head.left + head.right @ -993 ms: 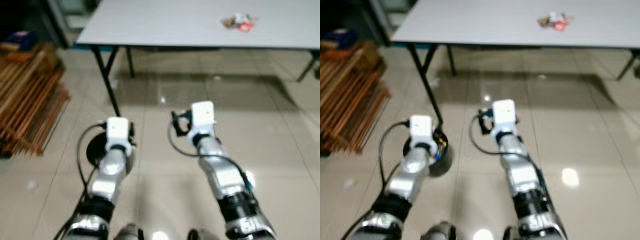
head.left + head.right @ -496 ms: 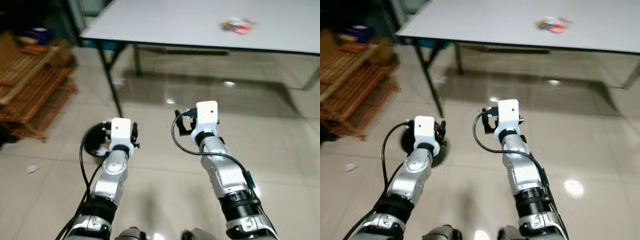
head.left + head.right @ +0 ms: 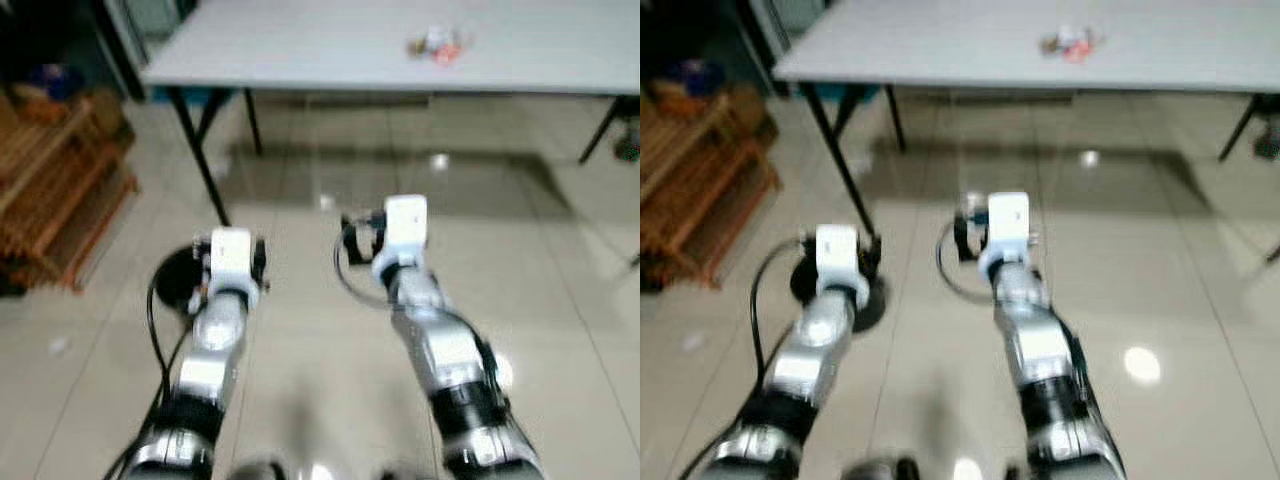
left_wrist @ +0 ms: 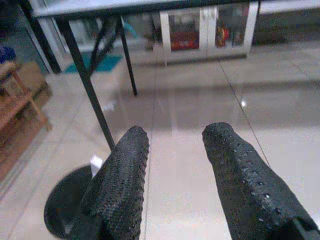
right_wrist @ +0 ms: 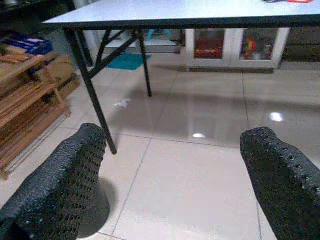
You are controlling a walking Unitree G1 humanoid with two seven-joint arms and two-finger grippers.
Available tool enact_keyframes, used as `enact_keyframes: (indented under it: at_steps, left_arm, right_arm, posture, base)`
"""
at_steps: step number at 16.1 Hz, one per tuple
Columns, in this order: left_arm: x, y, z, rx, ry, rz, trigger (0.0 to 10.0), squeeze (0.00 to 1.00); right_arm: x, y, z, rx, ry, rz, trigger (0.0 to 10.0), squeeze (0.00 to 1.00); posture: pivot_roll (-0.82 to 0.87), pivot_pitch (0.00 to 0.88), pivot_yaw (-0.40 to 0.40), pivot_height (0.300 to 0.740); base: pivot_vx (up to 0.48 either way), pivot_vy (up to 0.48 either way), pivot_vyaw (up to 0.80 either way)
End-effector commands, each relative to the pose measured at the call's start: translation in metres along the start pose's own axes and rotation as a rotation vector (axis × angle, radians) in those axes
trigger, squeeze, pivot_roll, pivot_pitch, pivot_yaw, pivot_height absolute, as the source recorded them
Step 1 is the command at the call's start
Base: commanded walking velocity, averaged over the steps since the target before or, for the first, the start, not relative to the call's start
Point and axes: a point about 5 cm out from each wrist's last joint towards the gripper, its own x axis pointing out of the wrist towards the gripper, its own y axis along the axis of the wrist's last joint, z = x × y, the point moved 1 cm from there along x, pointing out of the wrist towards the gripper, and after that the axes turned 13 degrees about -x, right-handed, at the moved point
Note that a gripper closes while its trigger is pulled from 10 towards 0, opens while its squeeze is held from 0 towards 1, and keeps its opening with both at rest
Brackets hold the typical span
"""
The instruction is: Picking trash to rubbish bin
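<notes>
trash (image 3: pixel 435 44) on table (image 3: pixel 300 50), well beyond both tools

The trash (image 3: pixel 435 45) is a small crumpled heap of wrappers, whitish with red and brownish parts, blurred in the head views. It lies on top of the grey table (image 3: pixel 300 50), a little way in from the near edge. The rubbish bin (image 3: pixel 178 284) is a round black container standing upright on the floor beside the table's near left leg.
</notes>
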Motion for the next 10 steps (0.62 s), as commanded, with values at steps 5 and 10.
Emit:
enact_keyframes:
  at_steps: [5, 10]
  left_arm:
    - [-0.001, 0.004, 0.01, 0.037, -0.045, 0.029, 10.0, 0.0]
    - [0.0, 0.012, 0.017, 0.045, -0.077, 0.061, 10.0, 0.0]
  right_arm:
    - [0.0, 0.0, 0.007, 0.022, -0.027, -0.01, 10.0, 0.0]
    - [0.0, 0.009, 0.012, 0.046, -0.063, 0.045, 10.0, 0.0]
  posture:
    - [0.01, 0.137, 0.056, 0.74]
    - [0.01, 0.131, 0.058, 0.74]
  base:
    - [0.48, 0.0, -0.8]
    - [0.454, 0.0, -0.48]
